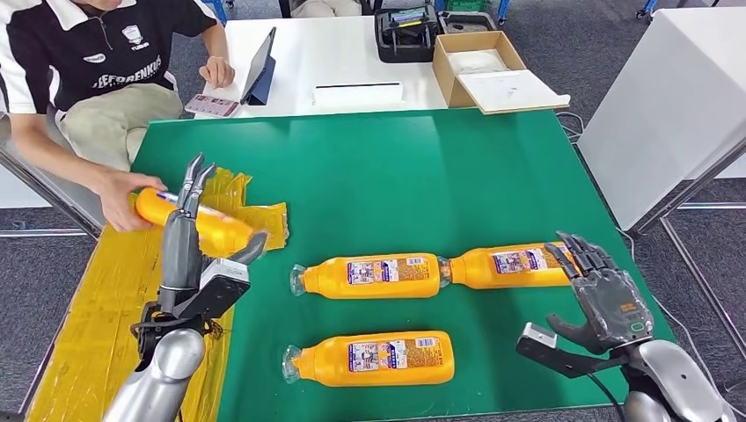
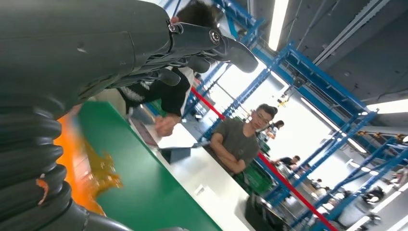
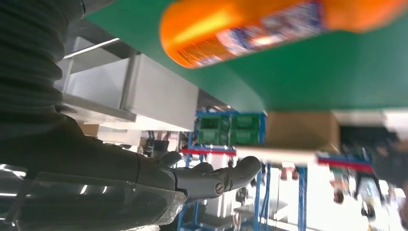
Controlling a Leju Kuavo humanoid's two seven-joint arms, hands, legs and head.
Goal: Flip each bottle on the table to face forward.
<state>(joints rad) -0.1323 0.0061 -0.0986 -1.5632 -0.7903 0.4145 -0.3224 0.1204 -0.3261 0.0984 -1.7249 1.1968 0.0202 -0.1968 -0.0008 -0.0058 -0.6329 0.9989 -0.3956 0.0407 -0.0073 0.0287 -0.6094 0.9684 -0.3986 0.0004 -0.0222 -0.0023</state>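
Note:
Three orange bottles lie on their sides on the green mat [image 1: 422,167], labels up: one in the middle [image 1: 369,276], one to its right [image 1: 515,265], one near the front edge [image 1: 374,358]. A fourth bottle [image 1: 211,227] shows its plain orange side at the mat's left edge, and a person's hand [image 1: 121,204] grips its far end. My left hand [image 1: 186,242] stands in front of it with fingers straight up and thumb spread, holding nothing. My right hand [image 1: 600,294] hovers with fingers apart beside the right bottle's end, seen as bottle [image 3: 269,26] from the wrist.
Yellow tape [image 1: 114,290] covers the table left of the mat. A person [image 1: 97,61] sits at the far left. Behind the mat, a white table carries a tablet [image 1: 260,69], a black case [image 1: 405,33] and a cardboard box [image 1: 484,69]. A white cabinet [image 1: 669,105] stands right.

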